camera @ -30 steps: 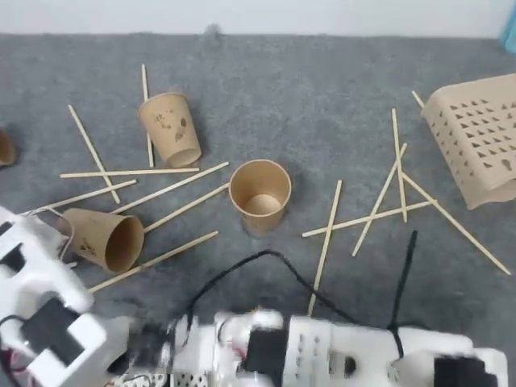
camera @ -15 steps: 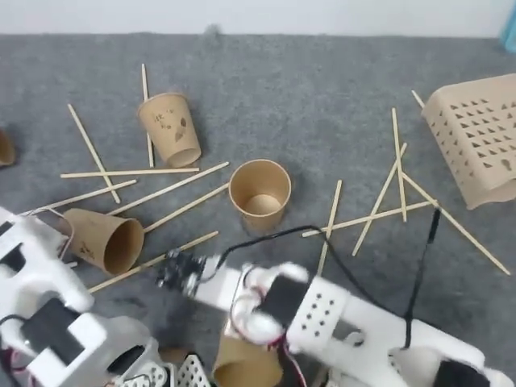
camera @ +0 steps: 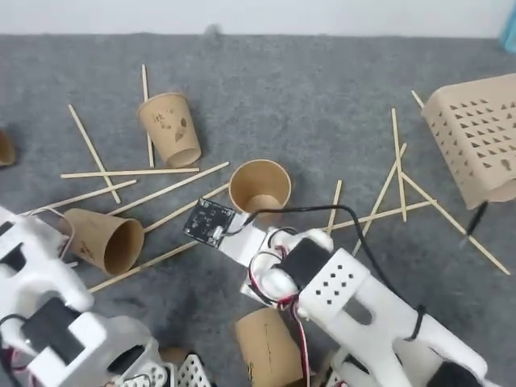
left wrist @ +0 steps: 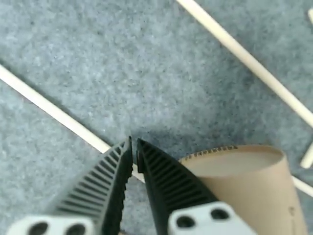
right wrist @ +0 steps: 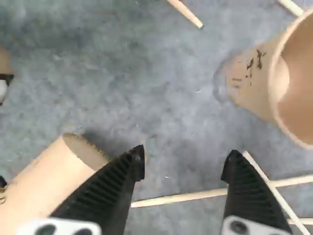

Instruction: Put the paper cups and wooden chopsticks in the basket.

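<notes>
From above, the right arm slants in from the bottom edge, its camera board at the tip. Just past that tip stands an upright cup, mouth up. Farther on, a printed cup lies tilted among chopsticks. Off one side of the tip a side cup lies with its mouth toward the arm, and a low cup lies by the arm at the bottom edge. The basket lies tipped well off on the other side, with more chopsticks crossed between it and the arm. The left arm sits in the bottom corner beside the side cup.

On the left wrist, the left pincer is clenched over grey carpet, its ribbed fingers all but meeting with nothing seen between them. A chopstick runs slantwise to the tips and passes under them. A cup lies on its side just beside one finger, partly behind it. A second chopstick lies ahead of the tips, well apart.

On the right wrist, the right pincer is released, its fingers spread wide with carpet between the tips. The near cup lies with its end just beside one fingertip. The far cup lies farther out past the other finger, mouth showing. A long chopstick crosses under both fingers.
</notes>
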Robot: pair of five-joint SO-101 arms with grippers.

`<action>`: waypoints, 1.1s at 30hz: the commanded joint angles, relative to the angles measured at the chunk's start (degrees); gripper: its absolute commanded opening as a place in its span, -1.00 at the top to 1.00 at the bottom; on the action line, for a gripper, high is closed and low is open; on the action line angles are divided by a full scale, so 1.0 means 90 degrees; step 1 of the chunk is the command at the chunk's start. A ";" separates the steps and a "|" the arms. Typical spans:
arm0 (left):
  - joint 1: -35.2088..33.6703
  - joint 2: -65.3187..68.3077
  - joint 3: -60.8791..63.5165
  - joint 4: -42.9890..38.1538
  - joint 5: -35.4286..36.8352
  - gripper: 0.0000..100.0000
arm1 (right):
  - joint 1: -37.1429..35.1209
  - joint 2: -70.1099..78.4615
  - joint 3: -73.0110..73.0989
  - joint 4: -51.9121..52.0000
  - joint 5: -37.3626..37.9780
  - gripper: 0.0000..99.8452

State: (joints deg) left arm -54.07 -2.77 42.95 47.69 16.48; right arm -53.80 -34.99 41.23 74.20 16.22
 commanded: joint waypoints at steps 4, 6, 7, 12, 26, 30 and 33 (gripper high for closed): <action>0.0029 -0.0039 -0.0063 -0.0098 0.0029 0.97 | -0.0523 -0.0142 -0.1114 0.1783 0.0781 0.46; 0.0029 -0.0039 -0.0063 -0.0098 0.0029 0.97 | -0.1060 -0.0073 -0.1065 0.2339 0.1114 0.46; 0.0029 -0.0039 -0.0063 -0.0098 0.0029 0.97 | -0.1314 -0.0073 -0.0947 0.2525 0.1260 0.46; 0.0039 -0.0039 -0.0063 -0.0098 0.0020 0.97 | -0.2232 -0.0073 -0.0147 0.2222 0.1582 0.46; 0.0039 -0.0039 -0.0063 -0.0098 0.0020 0.97 | -0.2408 -0.0063 0.1270 0.0171 0.1612 0.46; 0.0049 -0.0039 -0.0063 -0.0098 0.0020 0.97 | -0.1372 -0.0063 0.1270 -0.0327 0.2178 0.46; 0.0039 -0.0039 -0.0063 -0.0098 0.0020 0.97 | -0.0611 -0.0063 0.1270 -0.0786 0.2422 0.46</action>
State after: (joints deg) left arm -54.07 -2.77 42.95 47.69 16.48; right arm -66.55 -36.57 50.81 71.65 35.47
